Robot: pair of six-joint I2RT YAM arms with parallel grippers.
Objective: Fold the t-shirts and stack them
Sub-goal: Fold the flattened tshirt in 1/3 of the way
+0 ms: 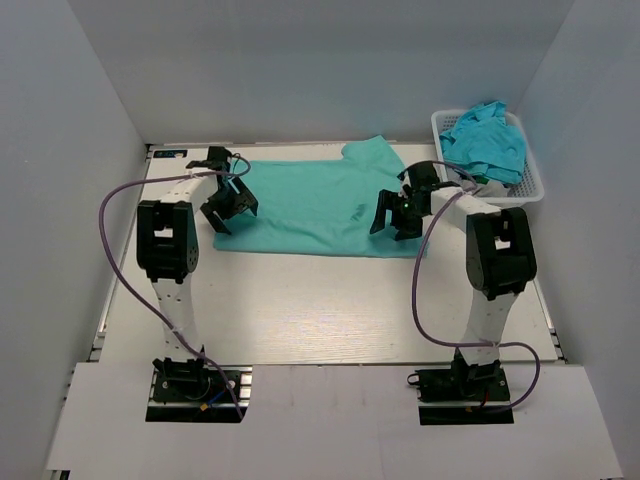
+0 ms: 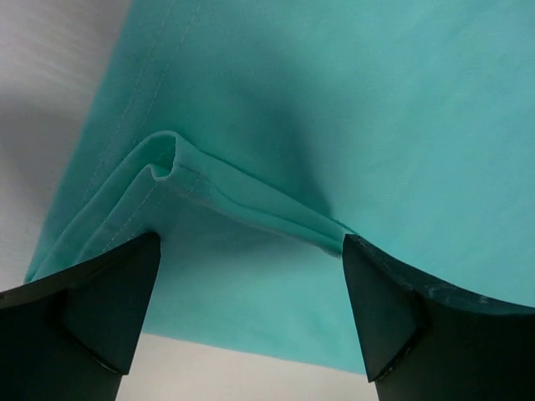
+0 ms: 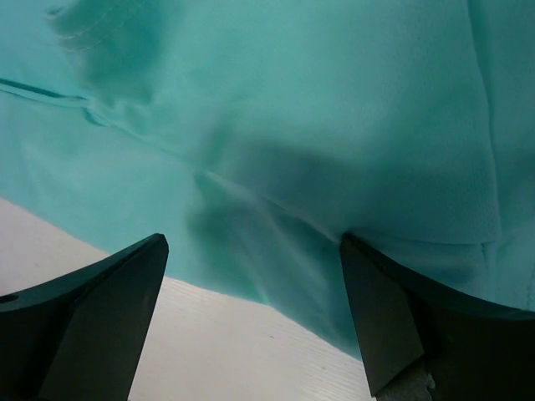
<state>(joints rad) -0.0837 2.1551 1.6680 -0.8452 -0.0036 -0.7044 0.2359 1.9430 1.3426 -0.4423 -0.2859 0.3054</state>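
A teal-green t-shirt (image 1: 315,205) lies spread on the white table, partly folded. My left gripper (image 1: 228,208) is open over its left edge; in the left wrist view a doubled hem fold (image 2: 209,188) lies just beyond the gripper (image 2: 251,313). My right gripper (image 1: 397,215) is open over the shirt's right front edge; in the right wrist view the fabric (image 3: 318,125) fills the top and bare table shows between the fingers (image 3: 92,309). Neither gripper holds anything. More turquoise-blue t-shirts (image 1: 487,140) lie bunched in the basket.
The white lattice basket (image 1: 533,185) stands at the back right corner of the table. Grey walls close in the left, back and right sides. White table (image 1: 320,300) lies in front of the shirt, between the two arms.
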